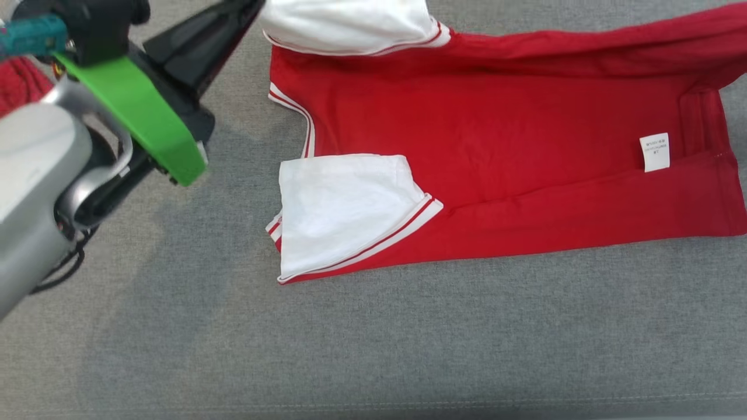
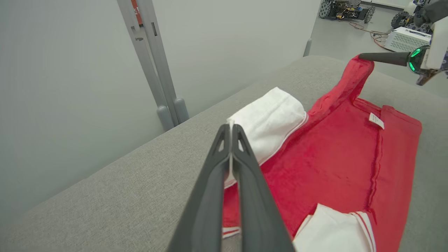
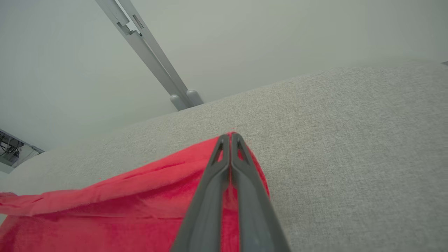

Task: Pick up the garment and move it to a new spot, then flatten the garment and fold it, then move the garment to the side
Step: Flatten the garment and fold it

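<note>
Leftmost, the left gripper [image 2: 231, 128] — long, tapered dark fingers pressed together — pinches the edge of a soft white sleeve [image 2: 273, 119]. Spread over the coarse grey woven cushion [image 1: 373, 350], the red garment [image 1: 467, 146] lies mostly flat, with a small white tag [image 1: 654, 152] near its hem. Rightward, the right gripper [image 3: 231, 134] is clamped on a lifted red corner.

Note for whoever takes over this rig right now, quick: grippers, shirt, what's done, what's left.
Left gripper: shut on the edge of the far white sleeve.
Right gripper: shut on a red hem corner of the garment, lifted.
Garment: spread on the grey cushion, near sleeve folded onto the body.
Done, as it looks: flattened, near side folded.
Left: fold the far side over, finish folding, move it aside.
</note>
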### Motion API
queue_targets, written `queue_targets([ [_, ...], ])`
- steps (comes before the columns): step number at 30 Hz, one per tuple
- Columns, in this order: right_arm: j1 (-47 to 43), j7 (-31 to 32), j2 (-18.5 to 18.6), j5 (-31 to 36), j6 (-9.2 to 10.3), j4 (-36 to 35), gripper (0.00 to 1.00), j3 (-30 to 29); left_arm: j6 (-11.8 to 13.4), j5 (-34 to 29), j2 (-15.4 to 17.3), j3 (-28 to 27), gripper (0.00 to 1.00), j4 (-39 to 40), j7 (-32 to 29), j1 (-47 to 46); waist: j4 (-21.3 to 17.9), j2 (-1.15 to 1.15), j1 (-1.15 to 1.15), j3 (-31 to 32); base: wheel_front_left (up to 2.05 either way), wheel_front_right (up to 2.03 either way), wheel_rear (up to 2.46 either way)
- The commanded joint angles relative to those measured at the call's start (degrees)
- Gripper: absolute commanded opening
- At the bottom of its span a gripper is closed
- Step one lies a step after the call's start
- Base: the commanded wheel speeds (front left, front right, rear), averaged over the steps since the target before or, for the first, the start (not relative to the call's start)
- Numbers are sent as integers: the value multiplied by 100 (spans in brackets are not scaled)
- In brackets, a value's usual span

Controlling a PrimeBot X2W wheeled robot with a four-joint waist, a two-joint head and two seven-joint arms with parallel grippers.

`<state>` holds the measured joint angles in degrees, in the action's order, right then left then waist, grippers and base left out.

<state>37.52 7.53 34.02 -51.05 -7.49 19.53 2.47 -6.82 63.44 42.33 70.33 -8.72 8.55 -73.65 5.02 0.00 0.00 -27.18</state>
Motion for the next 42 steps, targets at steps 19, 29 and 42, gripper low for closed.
queue_targets([
  [19, -1959, 224, -16, -29, 1, -420, 0, -574, 985, -164, 558, 253, 0, 1524, 285, 2191, 206, 0, 0, 481, 0, 0, 0],
  [29, -2242, 186, -232, 238, 1, -281, 100, -524, 1104, -422, -145, 281, 7, 684, 347, 2976, 200, 0, 0, 563, 0, 0, 0],
  [42, -2694, -1519, -649, 1268, 1, -214, 100, 121, 2451, -1243, -894, -1547, 100, 652, 661, 4679, -134, 0, 0, 1735, 0, 0, 0],
])
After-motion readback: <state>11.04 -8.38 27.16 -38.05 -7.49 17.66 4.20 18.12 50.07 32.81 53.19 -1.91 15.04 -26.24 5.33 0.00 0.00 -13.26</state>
